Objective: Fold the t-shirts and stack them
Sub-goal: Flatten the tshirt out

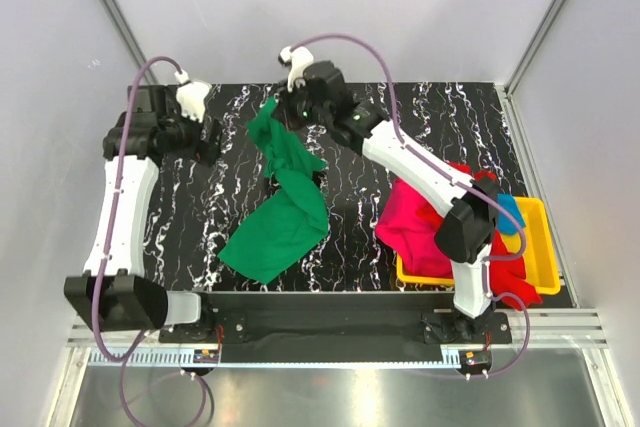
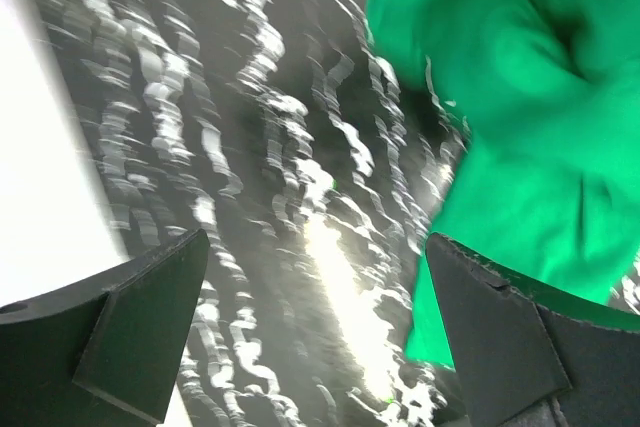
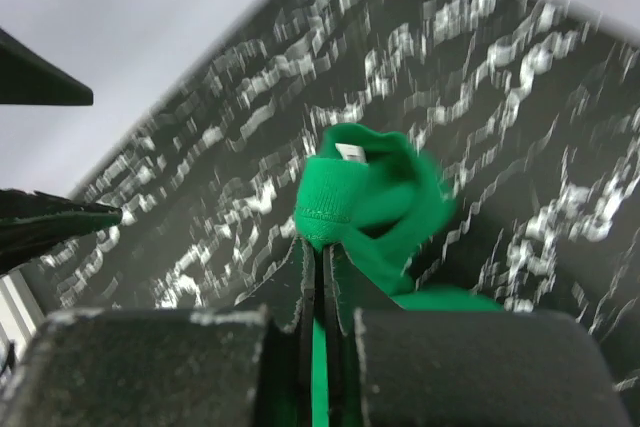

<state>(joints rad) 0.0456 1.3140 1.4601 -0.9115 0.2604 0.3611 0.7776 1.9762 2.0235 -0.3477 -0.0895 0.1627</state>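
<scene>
The soft green cloth t-shirt (image 1: 285, 217) hangs at centre frame. Its top edge is pinched in the right gripper (image 3: 322, 252) and its lower half lies on the black marbled table (image 1: 440, 117). At upper left, the left gripper (image 2: 315, 239) gapes empty beside it.

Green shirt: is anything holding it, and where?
The right end effector pinches the green t-shirt at a hemmed edge by its label; the left end effector holds nothing.
</scene>
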